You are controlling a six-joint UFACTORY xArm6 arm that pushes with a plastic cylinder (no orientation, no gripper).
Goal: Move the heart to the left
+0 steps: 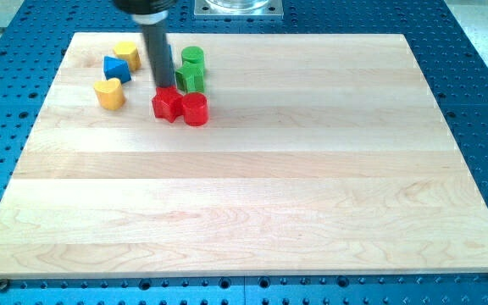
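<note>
The yellow heart (109,94) lies near the board's top left. My tip (165,87) stands to the right of the heart, apart from it, right at the top edge of the red star (167,104). A red cylinder (195,109) touches the red star's right side. The rod rises toward the view's top and hides most of a blue block (170,59) behind it.
A blue triangle (116,69) and a yellow block (126,54) sit just above the heart. A green cylinder (192,58) and a green star (190,79) lie right of the rod. The wooden board (252,195) rests on a blue perforated table.
</note>
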